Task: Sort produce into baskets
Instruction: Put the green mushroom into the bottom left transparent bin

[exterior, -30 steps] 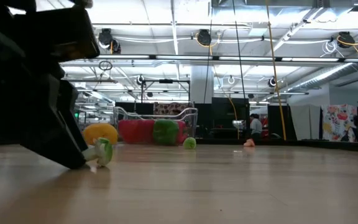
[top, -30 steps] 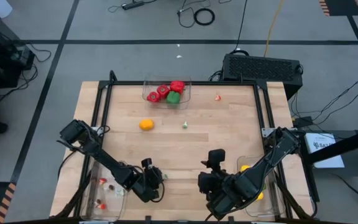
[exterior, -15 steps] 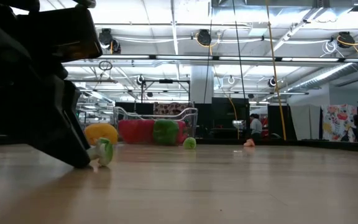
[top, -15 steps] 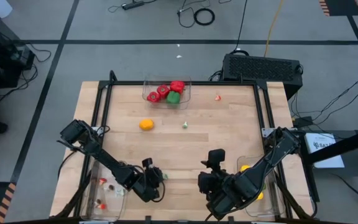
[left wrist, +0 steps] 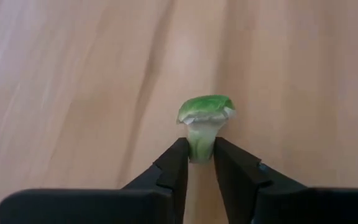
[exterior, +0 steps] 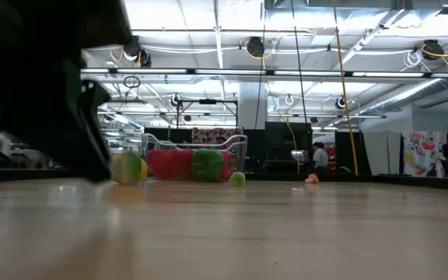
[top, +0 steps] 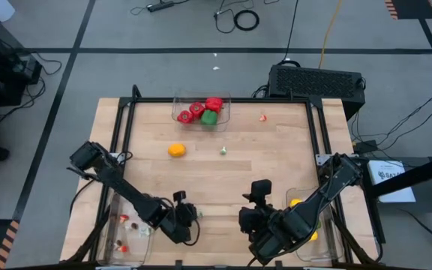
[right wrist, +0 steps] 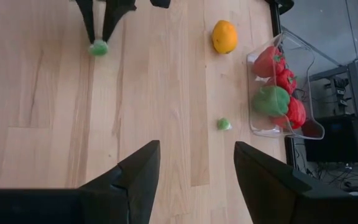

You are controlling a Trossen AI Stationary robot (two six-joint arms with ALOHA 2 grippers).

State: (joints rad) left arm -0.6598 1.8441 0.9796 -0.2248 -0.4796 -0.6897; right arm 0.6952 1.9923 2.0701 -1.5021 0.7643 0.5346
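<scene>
On the pale wooden table point(top: 276, 165), the left gripper point(left wrist: 197, 163) pinches a small green-and-white vegetable bit point(left wrist: 204, 124) (stem only); lift gently. Right gripper point(right wrist: 194, 168) waits, jaws apart.

Small green-and-white vegetable bit point(left wrist: 202, 126) pinched by left tool point(left wrist: 197, 160). Red and green peppers point(top: 202, 110) in far clear basket point(top: 224, 120). Orange point(top: 176, 150) lies loose.

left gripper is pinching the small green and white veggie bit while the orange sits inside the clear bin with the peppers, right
Not quite: the round orange fruit lies loose on the wooden table, outside the clear plastic bin, as the high view shows. The left gripper does pinch the small green-and-white vegetable piece.
</scene>
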